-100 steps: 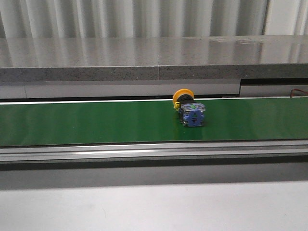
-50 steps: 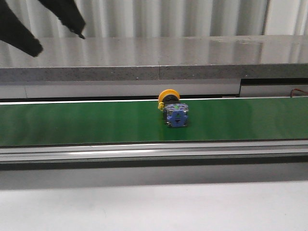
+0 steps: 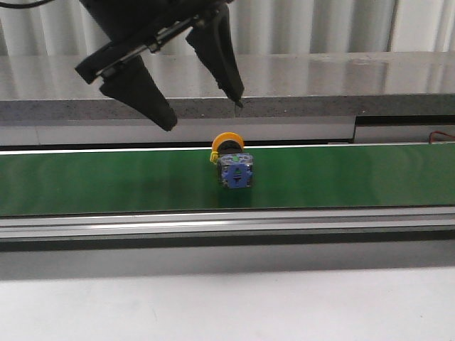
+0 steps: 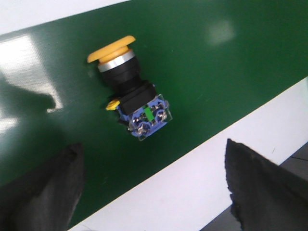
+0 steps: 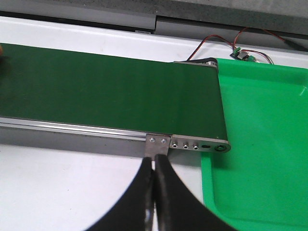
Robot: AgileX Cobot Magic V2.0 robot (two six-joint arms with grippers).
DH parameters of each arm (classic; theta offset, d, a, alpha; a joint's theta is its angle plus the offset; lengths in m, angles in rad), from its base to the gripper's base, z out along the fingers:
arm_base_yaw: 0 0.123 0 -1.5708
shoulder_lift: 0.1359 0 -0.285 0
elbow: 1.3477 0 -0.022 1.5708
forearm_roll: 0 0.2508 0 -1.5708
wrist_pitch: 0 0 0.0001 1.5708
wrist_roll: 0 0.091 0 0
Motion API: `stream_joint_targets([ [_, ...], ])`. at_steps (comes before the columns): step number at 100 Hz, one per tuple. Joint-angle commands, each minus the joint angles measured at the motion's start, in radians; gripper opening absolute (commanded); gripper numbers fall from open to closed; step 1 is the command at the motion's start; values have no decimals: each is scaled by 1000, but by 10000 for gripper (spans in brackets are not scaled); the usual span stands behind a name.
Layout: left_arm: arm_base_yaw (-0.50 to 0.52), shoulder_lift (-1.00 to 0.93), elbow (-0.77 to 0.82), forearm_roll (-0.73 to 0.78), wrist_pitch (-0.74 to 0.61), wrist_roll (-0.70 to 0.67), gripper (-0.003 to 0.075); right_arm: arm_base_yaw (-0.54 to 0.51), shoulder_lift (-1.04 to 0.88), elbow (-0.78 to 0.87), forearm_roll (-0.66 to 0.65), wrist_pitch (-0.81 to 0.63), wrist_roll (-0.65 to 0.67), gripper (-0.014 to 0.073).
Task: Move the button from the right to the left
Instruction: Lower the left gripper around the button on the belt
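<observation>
While the button (image 3: 232,165) lies on the green belt (image 3: 106,181), left fingers (image 3: 146,92) hang wide above; right fingers (image 5: 153,192) pressed together.

The button (image 3: 232,162) lay on its side on the green belt (image 3: 106,181), a little left of the middle of the scene. Its yellow-orange round cap (image 4: 111,49) pointed to the far side, with a silver ring and a black collar behind it. The blue-grey cubic body (image 4: 146,118), with small screws and a green mark, faced the near side.
</observation>
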Motion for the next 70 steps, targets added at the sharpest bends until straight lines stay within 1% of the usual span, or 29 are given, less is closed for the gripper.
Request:
stream_joint_targets([
  [1, -14, -10, -60, -16, -14, -47, 565, 0, 11, -24, -3, -66, -8, -66],
  [15, -23, 43, -97, 12, -2, -99, 566, 0, 11, -24, -3, -66, -8, -66],
  [31, -51, 88, -133, 130, 39, -176, 566, 0, 11, -24, -3, -66, -8, -66],
  [55, -68, 128, -162, 170, 30, -226, 565, 0, 11, -24, -3, -66, -8, -66],
  [70, -68, 134, -162, 243, 41, -260, 563, 0, 11, -24, -3, -66, -8, -66],
])
